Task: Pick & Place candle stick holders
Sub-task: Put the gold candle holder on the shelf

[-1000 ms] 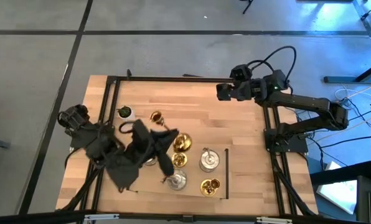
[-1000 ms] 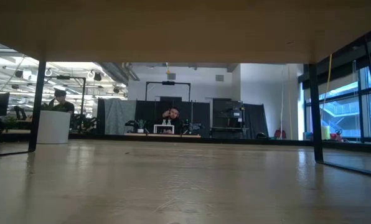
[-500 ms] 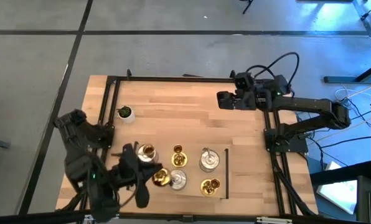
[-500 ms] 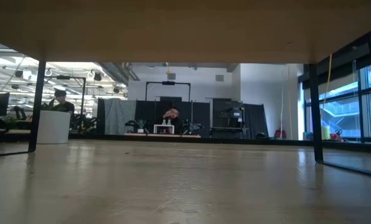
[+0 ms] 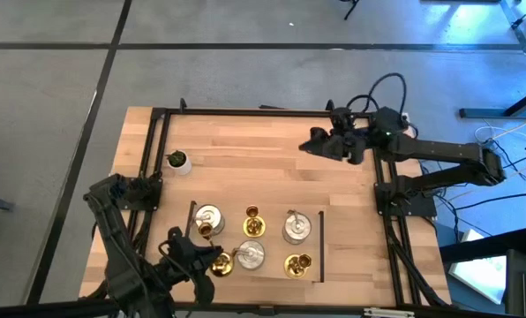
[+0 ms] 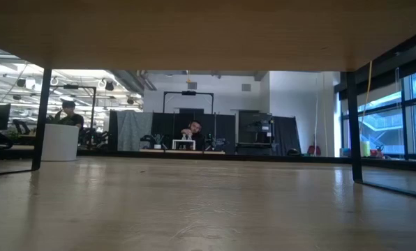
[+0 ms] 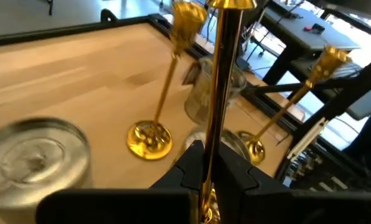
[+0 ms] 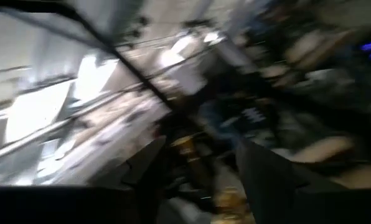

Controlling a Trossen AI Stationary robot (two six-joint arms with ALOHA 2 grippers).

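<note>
Left gripper [image 5: 212, 261] raised over the near left part of the wooden table [image 5: 245, 150], fingers [image 7: 192, 163] pinched tight on the slim stem of a gold holder [image 7: 221, 93], held upright between the two dark pads with the stem rising out of them. From above, that same gold piece just to the left of a squat silver holder [image 5: 251, 255], close enough that contact cannot be told. Five other candle stick holders standing free in a loose cluster toward the near middle of the table: a second silver one [image 5: 207, 217] at the left end of the farther row, a gold one [image 5: 252, 218] in the middle of that row, a third silver one [image 5: 294, 227] to its right, and another gold one [image 5: 296, 263] nearest the front edge on the right. Through the left wrist camera, two more gold stems [image 7: 167, 81] leaning across the frame beyond the held one, each on a round base, and a silver disc-shaped top off to one side. Small potted plant [image 5: 176, 160] at the far left of the table, well apart from the cluster. Right gripper [image 5: 314, 146] raised over the far right part of the table, well away from all the holders, touching nothing on the table; fingers [image 8: 263, 171] parted in the right wrist view, that picture too smeared to tell whether anything sits between them.
</note>
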